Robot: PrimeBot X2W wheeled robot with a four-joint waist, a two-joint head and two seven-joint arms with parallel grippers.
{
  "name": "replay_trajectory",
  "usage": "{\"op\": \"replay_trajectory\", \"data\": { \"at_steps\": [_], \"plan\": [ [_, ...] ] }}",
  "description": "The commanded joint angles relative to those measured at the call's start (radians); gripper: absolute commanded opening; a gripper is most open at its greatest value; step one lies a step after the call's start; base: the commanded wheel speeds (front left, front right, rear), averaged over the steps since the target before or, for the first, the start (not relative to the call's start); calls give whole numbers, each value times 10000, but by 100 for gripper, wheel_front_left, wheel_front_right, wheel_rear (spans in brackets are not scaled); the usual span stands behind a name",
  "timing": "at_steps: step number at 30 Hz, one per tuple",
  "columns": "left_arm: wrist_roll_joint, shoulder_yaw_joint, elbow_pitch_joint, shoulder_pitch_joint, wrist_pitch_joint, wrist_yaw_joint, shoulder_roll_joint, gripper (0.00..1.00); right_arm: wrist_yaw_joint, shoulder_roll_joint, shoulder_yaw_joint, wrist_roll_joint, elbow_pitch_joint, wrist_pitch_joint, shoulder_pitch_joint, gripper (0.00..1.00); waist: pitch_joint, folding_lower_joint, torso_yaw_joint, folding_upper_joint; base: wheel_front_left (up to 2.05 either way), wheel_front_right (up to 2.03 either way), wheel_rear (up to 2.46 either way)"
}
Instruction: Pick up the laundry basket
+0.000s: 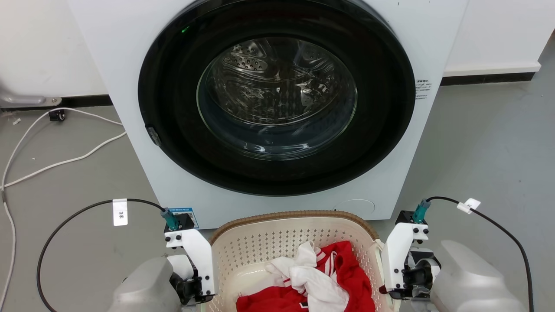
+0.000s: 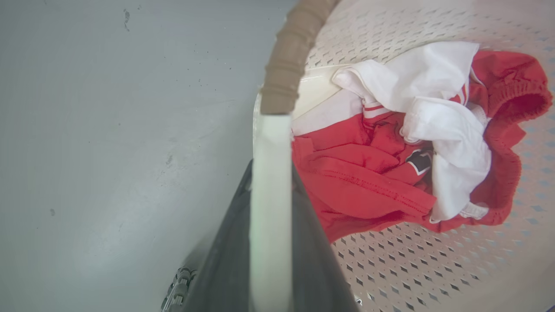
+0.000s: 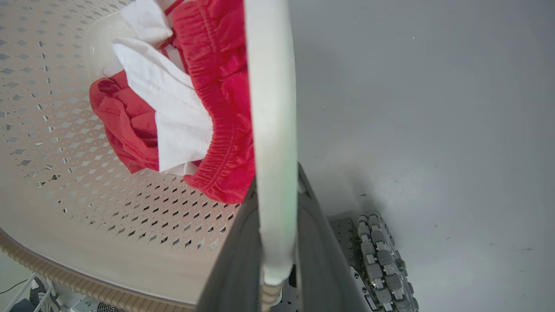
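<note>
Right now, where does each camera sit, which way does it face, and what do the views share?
Head view: on the head, facing forward and down at the washing machine and laundry basket; left forearm and right forearm show.
Left wrist view: looks along the left gripper, fingers clamping a white handle.
Right wrist view: likewise, right gripper on the other handle.
Shared: all see the red-and-white clothes.

Left gripper and right gripper both low, fingers pointing down, each pinched tight on a side handle of laundry basket.
</note>
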Motion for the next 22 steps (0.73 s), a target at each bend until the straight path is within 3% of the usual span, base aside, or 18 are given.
{"op": "replay_trajectory", "data": {
  "at_steps": [1,22],
  "plan": [
    [-67,-26,-87,110,-53,-79,-207,0,114,232,-69,42,-89,-6,52,0,1,0,13,-1,0,0,0],
    [-146,-165,-86,212,-170,-80,-183,0,114,270,-385,-249,-89,56,161,0,-38,0,98,-1,0,0,0]
  ]
}}
